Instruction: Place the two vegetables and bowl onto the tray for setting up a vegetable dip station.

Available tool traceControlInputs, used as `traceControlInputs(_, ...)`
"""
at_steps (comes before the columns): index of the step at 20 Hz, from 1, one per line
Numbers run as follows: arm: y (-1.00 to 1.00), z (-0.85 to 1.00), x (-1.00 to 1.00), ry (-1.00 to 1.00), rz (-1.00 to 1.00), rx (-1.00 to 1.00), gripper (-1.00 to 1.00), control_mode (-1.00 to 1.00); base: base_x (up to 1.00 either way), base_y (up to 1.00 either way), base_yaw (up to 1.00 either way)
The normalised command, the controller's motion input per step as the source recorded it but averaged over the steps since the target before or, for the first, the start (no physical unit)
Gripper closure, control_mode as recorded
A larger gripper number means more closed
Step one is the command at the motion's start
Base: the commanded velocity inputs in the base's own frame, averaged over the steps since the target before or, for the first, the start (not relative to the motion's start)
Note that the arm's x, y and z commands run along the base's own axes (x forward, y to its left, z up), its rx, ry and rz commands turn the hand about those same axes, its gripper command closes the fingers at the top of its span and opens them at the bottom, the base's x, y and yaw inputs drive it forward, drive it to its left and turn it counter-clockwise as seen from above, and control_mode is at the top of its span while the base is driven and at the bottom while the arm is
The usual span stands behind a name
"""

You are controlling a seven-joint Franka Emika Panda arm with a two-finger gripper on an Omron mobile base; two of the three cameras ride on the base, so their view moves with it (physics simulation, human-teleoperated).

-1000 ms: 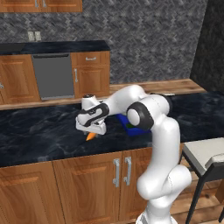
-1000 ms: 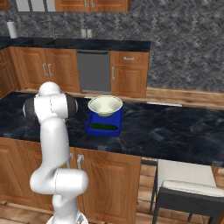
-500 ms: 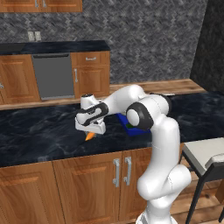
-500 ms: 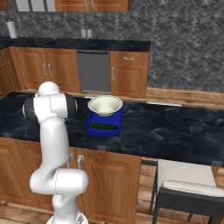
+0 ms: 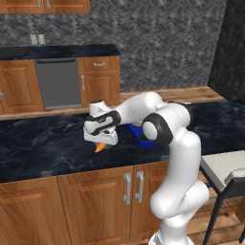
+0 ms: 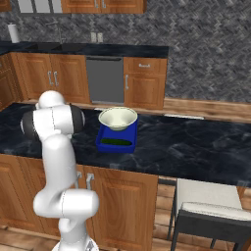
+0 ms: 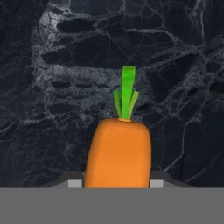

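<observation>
Pincer (image 5: 101, 141) is low over the dark marble bench (image 5: 43, 143), well left of the tray (image 6: 116, 143), pointing down. The carrot (image 7: 119, 151) sits right between the jaws in the hand view: orange body flanked by the two tips at the bottom edge, green top pointing away up the frame. The jaws look closed against its sides, so I read it as clamped on the carrot, across its short width. In the left base view the orange tip pokes out below the hand, at or just above the bench; can't tell if it's lifted clear. Long axis of the carrot runs along the hand camera's vertical, jaws squeeze across it. Good grip orientation. Tray is bright blue, on the same bench to the arm's right in the left base view, partly hidden behind the forearm. In the right base view it already carries the bowl (image 6: 117, 117) at the far end and the dark green vegetable (image 6: 116, 142) lying lengthwise along the near edge. So the carrot is the last item. Key relation: tray lies to the right of the pincer along the bench. Free space on the tray looks tight, probably the strip between bowl and green vegetable.
</observation>
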Motion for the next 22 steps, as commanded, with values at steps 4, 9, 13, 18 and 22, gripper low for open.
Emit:
traceControlInputs(4, -0.18, 0.2, -0.21, 0.0, -0.04, 0.0, 1.0, -1.0, 0.0, 0.0, 0.0)
traceControlInputs(9, -0.18, 0.18, -0.21, 0.0, -0.1, 0.0, 1.0, -1.0, 0.0, 0.0, 0.0)
traceControlInputs(13, -0.2, 0.17, -0.19, 0.0, -0.14, 0.0, 1.0, -1.0, 0.0, 0.0, 0.0)
traceControlInputs(18, -0.2, 0.13, -0.14, 0.0, -0.17, -0.01, 1.0, -1.0, 0.0, 0.0, 0.0)
traceControlInputs(22, -0.25, 0.11, -0.11, 0.0, -0.15, -0.02, 1.0, -1.0, 0.0, 0.0, 0.0)
